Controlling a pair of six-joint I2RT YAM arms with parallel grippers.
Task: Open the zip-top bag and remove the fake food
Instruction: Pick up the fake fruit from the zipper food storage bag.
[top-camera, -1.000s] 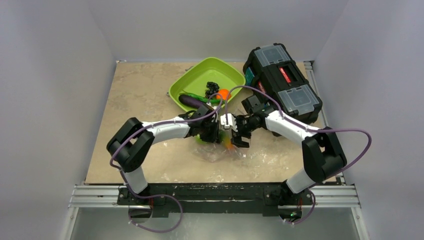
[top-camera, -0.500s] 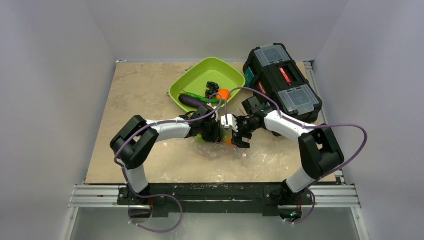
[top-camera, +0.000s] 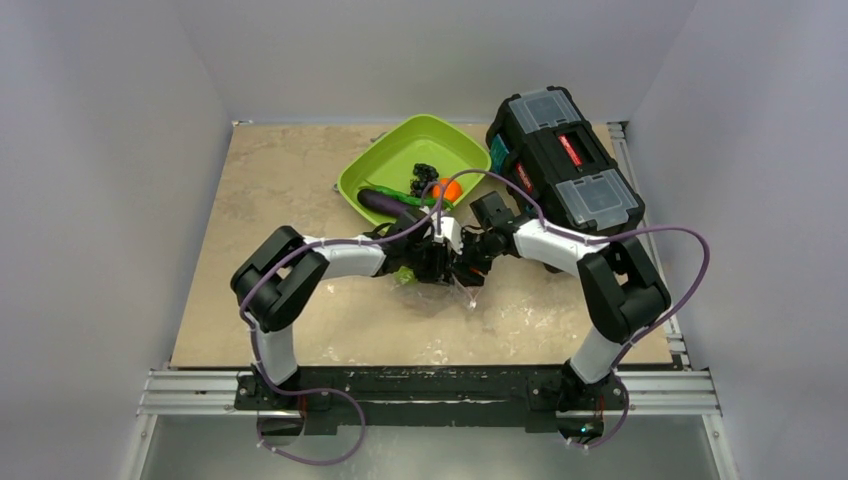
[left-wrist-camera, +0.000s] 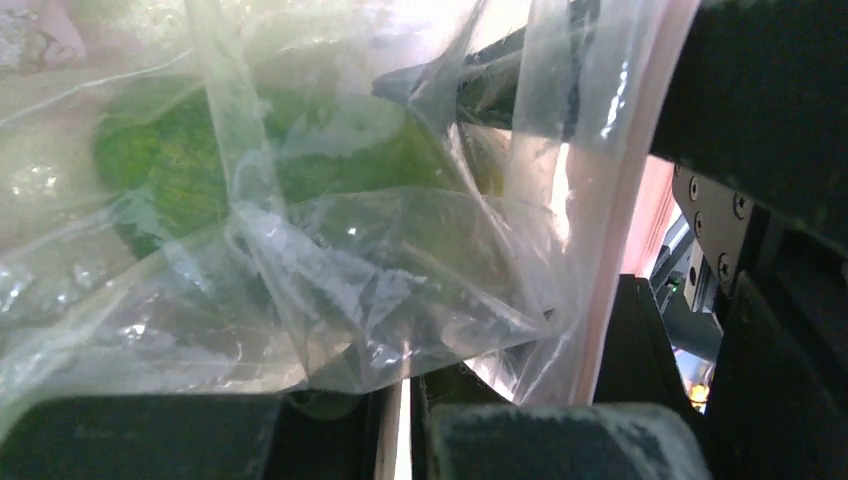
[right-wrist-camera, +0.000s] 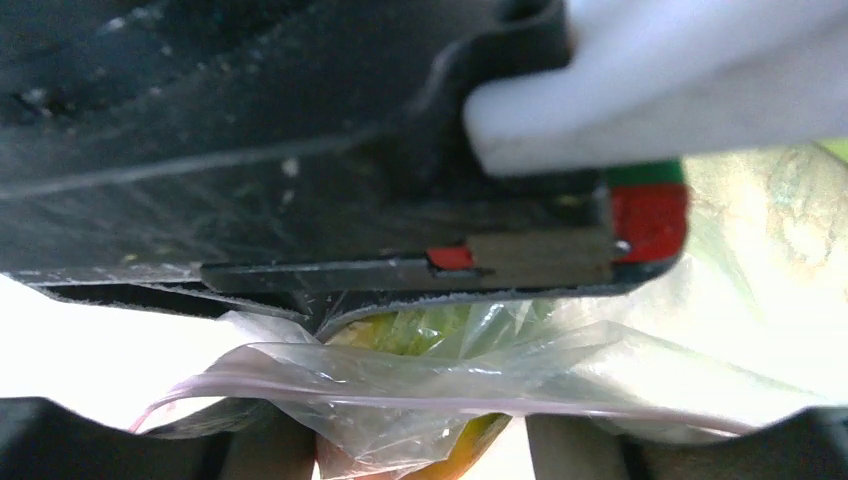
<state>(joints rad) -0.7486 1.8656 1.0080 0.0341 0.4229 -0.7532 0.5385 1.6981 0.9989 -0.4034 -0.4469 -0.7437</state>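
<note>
The zip-top bag (top-camera: 447, 292) lies crumpled at mid-table, and both grippers meet at it. My left gripper (top-camera: 431, 262) (left-wrist-camera: 410, 430) is shut on a fold of the bag's clear film (left-wrist-camera: 380, 300), with the pink zip strip (left-wrist-camera: 618, 260) just to its right. Through the plastic a green lime (left-wrist-camera: 190, 160) of the fake food shows. My right gripper (top-camera: 463, 264) (right-wrist-camera: 420, 450) faces the left one, jaws apart. The zip strip (right-wrist-camera: 450, 402) and a yellow-orange piece (right-wrist-camera: 472, 447) inside the bag sit between its fingers (right-wrist-camera: 250, 452).
A lime-green tray (top-camera: 400, 150) behind the grippers holds an eggplant (top-camera: 385, 203), grapes (top-camera: 425, 178), an orange (top-camera: 447, 190) and a green pod. A black toolbox (top-camera: 565, 165) stands at the back right, close to the right arm.
My right gripper has moved left up against the left gripper and its jaws have narrowed around the bag's mouth. The left jaws have tightened on the film. The bag is bunched closer to them.
</note>
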